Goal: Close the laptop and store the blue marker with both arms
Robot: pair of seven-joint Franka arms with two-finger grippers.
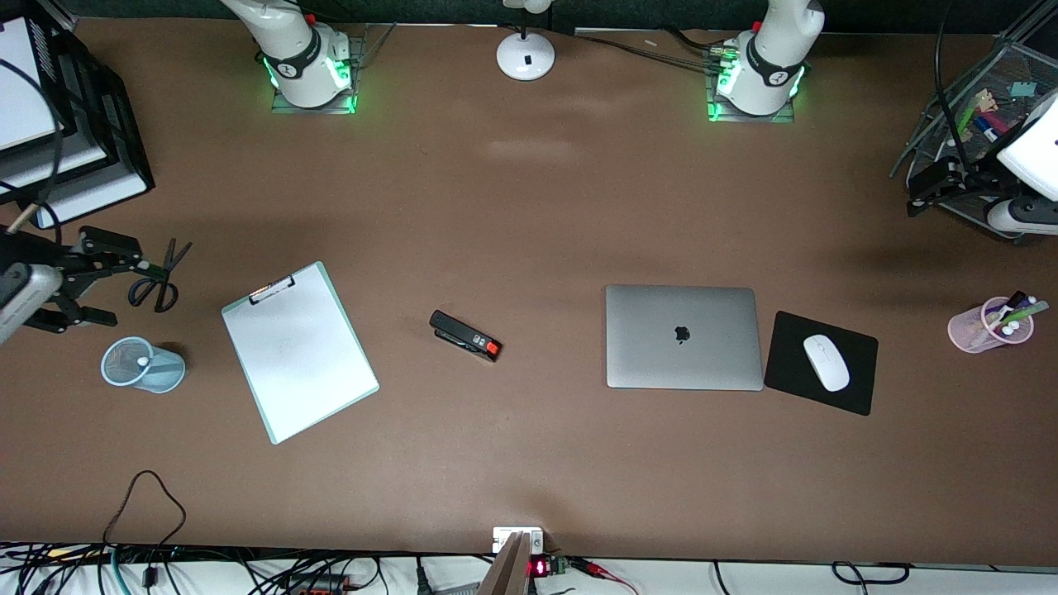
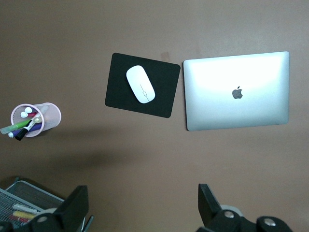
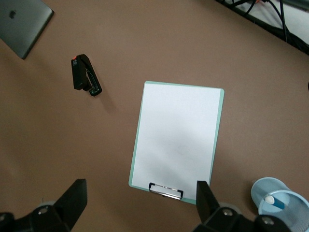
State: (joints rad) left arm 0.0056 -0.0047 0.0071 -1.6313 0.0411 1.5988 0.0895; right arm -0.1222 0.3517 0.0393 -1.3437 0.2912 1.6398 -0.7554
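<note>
The silver-grey laptop lies shut on the table, apple logo up; it also shows in the left wrist view and in the right wrist view. A light-blue marker with a white end stands in the blue mesh cup at the right arm's end, also in the right wrist view. My left gripper hangs open and empty over the left arm's end of the table. My right gripper hangs open and empty over the right arm's end, above the clipboard's clip.
A black mouse pad with a white mouse lies beside the laptop. A pink pen cup and a wire basket are at the left arm's end. A stapler, clipboard, scissors, lamp base and paper trays are also here.
</note>
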